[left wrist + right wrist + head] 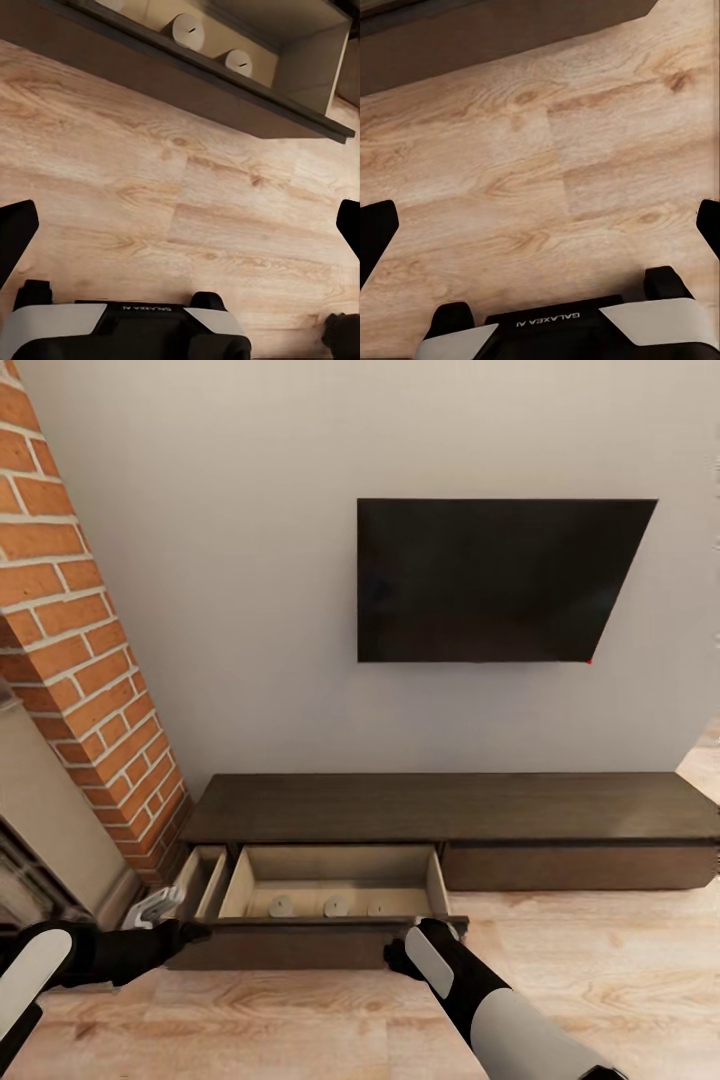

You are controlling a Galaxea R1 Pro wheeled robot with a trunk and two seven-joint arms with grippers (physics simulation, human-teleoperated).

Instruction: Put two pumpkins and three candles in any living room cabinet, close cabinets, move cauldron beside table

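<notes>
While three candles (335,906) sit in a row inside the pulled-out drawer (335,880) of the cabinet (450,810), near its front wall, could jam or skew if pushed shut from one corner only, since the front is wide. Could also tip the candles if shoved hard. Short, stubby, cream-white cylinders, each with a dark wick mark on top; two seen up close from the left wrist (187,31). Long, low, dark-brown unit with pale beige drawer lining, standing against the wall under a black television (495,580), brick column (80,650) to its left. Left gripper (160,908) beside the drawer's left end, right gripper (440,935) at its right front corner; both sets of jaws spread wide over the wood floor (547,165), holding nothing. No pumpkins or cauldron in sight.
</notes>
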